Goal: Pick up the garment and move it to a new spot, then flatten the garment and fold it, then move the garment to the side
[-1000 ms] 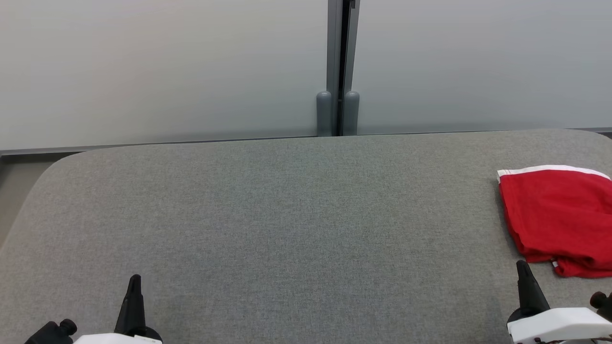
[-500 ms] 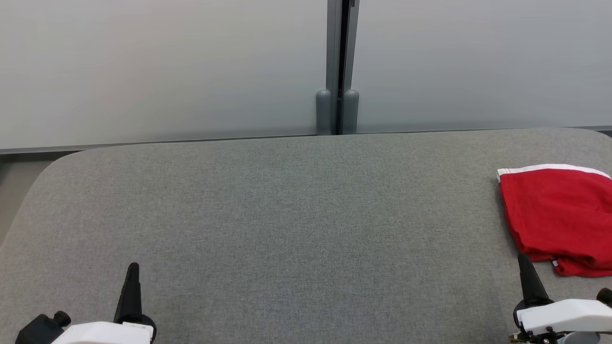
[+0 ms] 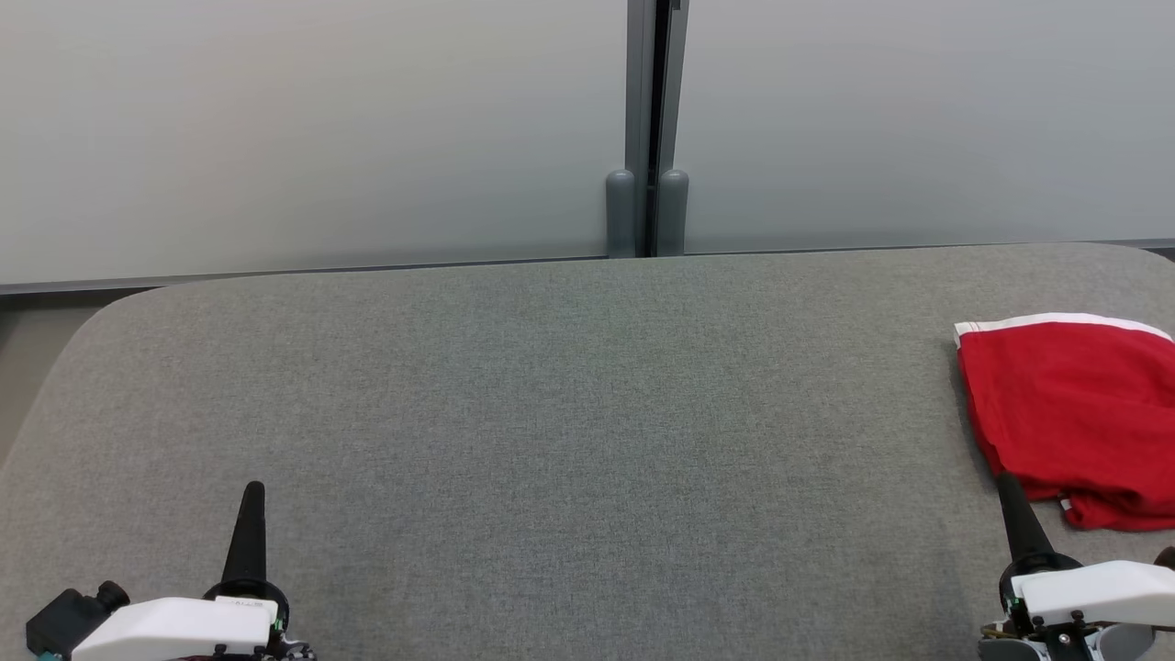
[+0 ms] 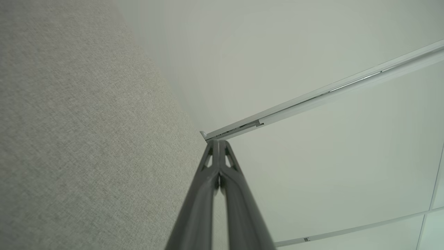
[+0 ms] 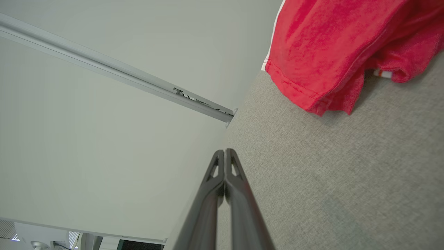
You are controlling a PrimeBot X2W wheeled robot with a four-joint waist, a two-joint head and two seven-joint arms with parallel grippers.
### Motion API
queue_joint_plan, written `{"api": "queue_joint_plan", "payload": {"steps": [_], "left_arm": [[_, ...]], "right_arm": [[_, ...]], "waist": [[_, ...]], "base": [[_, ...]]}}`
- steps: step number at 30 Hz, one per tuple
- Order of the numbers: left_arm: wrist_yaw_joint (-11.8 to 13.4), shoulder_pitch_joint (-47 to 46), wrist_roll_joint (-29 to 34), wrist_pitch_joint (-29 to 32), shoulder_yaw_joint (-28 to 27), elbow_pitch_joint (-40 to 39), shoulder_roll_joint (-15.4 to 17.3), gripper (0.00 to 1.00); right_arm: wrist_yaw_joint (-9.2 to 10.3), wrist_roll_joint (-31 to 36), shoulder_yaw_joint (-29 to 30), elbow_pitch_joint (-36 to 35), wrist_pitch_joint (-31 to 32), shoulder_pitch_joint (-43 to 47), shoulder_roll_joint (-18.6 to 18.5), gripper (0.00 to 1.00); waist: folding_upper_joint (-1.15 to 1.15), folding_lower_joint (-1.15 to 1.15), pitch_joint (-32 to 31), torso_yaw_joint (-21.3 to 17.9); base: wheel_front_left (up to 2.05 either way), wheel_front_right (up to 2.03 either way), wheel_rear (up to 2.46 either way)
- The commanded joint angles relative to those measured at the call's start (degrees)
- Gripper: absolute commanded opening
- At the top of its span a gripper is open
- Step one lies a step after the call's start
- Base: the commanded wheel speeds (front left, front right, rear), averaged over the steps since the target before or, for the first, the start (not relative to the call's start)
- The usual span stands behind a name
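Note:
The garment (image 3: pixel 1074 418) is red with a white band along its far edge, lying folded in a compact pile at the right edge of the grey fabric table (image 3: pixel 569 404). It also appears in the right wrist view (image 5: pixel 329 48), ahead and to the side of the fingers. My right gripper (image 3: pixel 1007 481) is shut and empty at the lower right, its tip just short of the garment's near left corner. In the right wrist view the right gripper (image 5: pixel 224 152) has its two fingers pressed together. My left gripper (image 3: pixel 253 489) is shut and empty at the lower left, and the left gripper (image 4: pixel 218 142) shows closed fingers too.
A pale frosted wall with a grey vertical post (image 3: pixel 648 128) runs behind the table's far edge. The table's rounded far-left corner (image 3: pixel 119 308) drops off to a floor strip. Open grey surface spans the middle and left.
Both grippers have slid forward a little, their white bodies coming further into view. The right tip now sits closer to the garment's near corner. The garment has not moved.

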State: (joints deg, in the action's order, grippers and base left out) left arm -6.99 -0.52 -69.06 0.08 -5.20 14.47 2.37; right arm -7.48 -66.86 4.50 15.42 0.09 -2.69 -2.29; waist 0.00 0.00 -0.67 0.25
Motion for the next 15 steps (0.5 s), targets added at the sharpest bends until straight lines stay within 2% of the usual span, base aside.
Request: {"api": "queue_joint_plan", "payload": {"steps": [1,15], "left_arm": [[-0.31,-1.50,-1.47,0.41,-0.38,-0.58,0.41,0.00],[-0.43,-3.05,-8.37,2.35,-0.71,-0.57,0.50,0.00]], "right_arm": [[-0.02,-1.46,0.24,-0.70,0.59,-1.12,-0.56,0.00],[-0.02,-9.01,0.87,-1.00,2.46,-2.06,-0.65,0.00]], "waist": [[0.00,0.00,0.02,0.00],[0.00,0.00,0.24,-0.07]], "base": [[0.00,0.00,0.00],[0.00,0.00,0.00]]}}
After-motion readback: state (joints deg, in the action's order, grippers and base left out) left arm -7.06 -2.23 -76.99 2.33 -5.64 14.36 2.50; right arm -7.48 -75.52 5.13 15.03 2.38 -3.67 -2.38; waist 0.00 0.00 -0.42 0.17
